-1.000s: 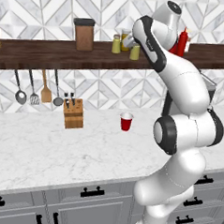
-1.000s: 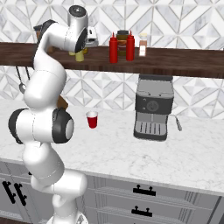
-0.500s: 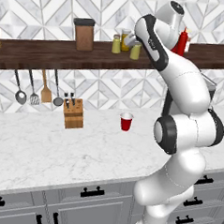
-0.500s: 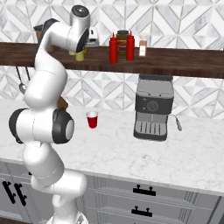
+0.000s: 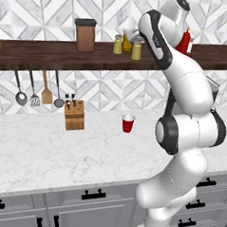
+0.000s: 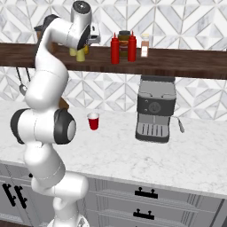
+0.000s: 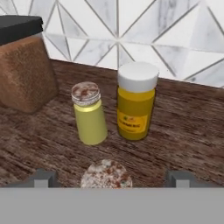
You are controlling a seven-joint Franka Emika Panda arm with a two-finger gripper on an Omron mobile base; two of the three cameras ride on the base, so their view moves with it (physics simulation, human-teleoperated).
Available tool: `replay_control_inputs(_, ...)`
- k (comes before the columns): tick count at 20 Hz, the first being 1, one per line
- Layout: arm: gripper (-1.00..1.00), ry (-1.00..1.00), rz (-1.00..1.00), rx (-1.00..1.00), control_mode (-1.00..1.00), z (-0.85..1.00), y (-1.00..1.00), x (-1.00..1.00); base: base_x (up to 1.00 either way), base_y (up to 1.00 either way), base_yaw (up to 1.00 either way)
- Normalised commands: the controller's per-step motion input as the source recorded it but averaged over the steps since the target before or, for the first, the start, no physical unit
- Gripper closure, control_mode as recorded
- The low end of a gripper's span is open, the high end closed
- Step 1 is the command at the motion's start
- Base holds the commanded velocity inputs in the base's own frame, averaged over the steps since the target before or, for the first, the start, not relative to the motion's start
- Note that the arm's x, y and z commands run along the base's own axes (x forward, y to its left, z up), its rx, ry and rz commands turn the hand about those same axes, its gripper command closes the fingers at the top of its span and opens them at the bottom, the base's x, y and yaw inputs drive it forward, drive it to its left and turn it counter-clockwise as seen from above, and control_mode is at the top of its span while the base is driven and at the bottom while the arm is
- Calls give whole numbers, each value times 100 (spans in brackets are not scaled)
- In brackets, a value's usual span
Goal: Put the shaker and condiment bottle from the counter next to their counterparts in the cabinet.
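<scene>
Two yellow-green shakers stand on the dark wooden cabinet shelf point(image 5: 52, 57). One shaker point(image 7: 106, 174) point(image 5: 136, 50) stands upright between the wide-apart fingers of my open gripper point(image 7: 111, 177) point(image 5: 138, 38), which do not touch it. Its counterpart point(image 7: 89, 116) point(image 5: 118, 44) stands just behind it, beside a yellow jar point(image 7: 136, 105) with a white lid. Further right on the shelf, two red condiment bottles point(image 6: 115, 48) point(image 6: 131, 45) stand side by side. The arm partly hides them in the left base view.
A brown canister point(image 7: 22, 65) with a black lid stands on the shelf left of the shakers. On the marble counter point(image 5: 37, 149) are a red cup point(image 5: 127, 123), a knife block point(image 5: 74, 115) and a coffee machine point(image 6: 155, 108). Utensils point(image 5: 36, 89) hang under the shelf.
The gripper has gone from shut on the shaker to open, leaving the shaker standing on the shelf. The arm has hardly moved.
</scene>
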Motion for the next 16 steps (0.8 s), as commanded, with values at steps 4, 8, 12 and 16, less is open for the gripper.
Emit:
replay_control_inputs(4,-100,0,0,0,-100,32,0,0,0,0,0)
replay_control_inputs(8,-100,-8,0,2,-100,-3,0,-67,0,0,0)
replay_control_inputs(12,-100,-16,0,4,-100,-26,0,-100,0,0,0)
replay_control_inputs(16,-100,-17,0,3,-100,-37,0,-100,0,0,0)
